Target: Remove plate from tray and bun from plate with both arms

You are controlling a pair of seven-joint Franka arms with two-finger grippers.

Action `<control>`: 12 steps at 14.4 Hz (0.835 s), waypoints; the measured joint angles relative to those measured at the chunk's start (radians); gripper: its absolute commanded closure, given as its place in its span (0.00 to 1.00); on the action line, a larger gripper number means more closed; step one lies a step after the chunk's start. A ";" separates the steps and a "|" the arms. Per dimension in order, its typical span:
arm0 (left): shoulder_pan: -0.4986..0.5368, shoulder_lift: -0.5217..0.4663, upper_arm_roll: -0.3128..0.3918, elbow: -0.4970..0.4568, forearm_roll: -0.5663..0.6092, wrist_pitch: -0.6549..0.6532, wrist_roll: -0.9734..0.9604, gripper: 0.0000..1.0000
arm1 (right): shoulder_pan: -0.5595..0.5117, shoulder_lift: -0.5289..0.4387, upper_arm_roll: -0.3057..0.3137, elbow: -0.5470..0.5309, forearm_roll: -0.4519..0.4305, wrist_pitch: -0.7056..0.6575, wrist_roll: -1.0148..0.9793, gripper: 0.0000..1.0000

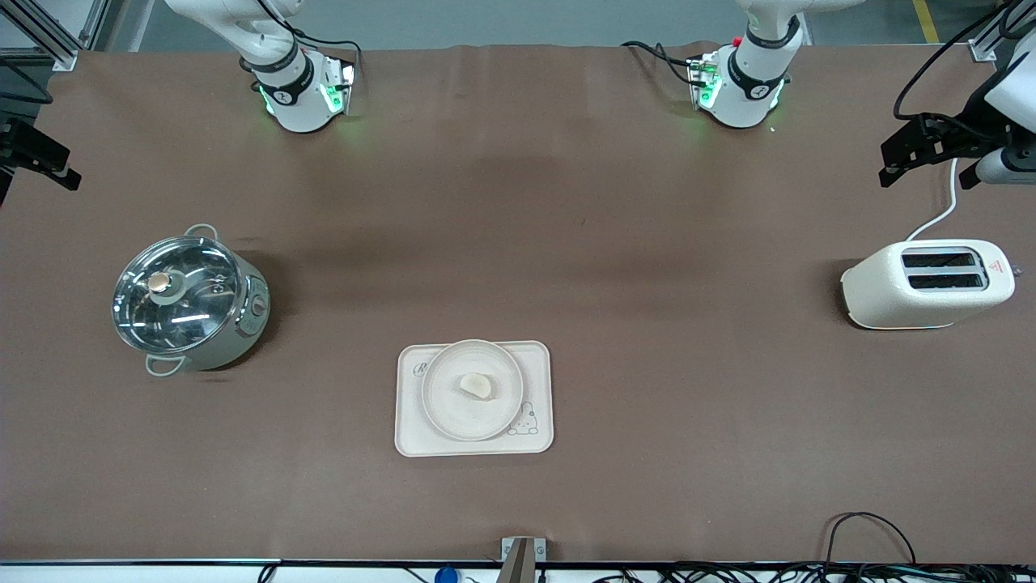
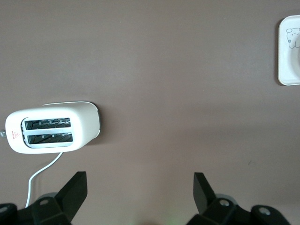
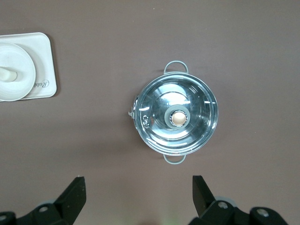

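The round cream plate (image 1: 441, 401) lies on the rectangular rabbit tray (image 1: 417, 441), in the middle of the table and near the front camera. The small pale bun (image 1: 476, 384) rests on the plate. In the right wrist view the plate (image 3: 16, 56) and bun (image 3: 6, 74) show at the edge. My left gripper (image 2: 140, 180) hangs open and empty high over bare table by the toaster (image 2: 54, 131); it shows in the front view on the right side (image 1: 897, 158). My right gripper (image 3: 139, 183) is open and empty too, high over the table by the pot (image 3: 176, 117).
A lidded steel pot (image 1: 190, 300) stands toward the right arm's end of the table. A cream toaster (image 1: 927, 283) with a white cord stands toward the left arm's end. Brown cloth covers the table between them.
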 measured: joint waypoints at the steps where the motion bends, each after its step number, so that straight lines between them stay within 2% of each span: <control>1: 0.000 0.000 0.000 0.000 0.000 0.000 0.000 0.00 | 0.000 0.000 0.000 0.000 0.000 -0.002 0.000 0.00; 12: -0.003 0.012 -0.002 0.013 0.000 0.000 0.000 0.00 | 0.000 0.006 0.000 -0.038 0.022 -0.010 0.000 0.00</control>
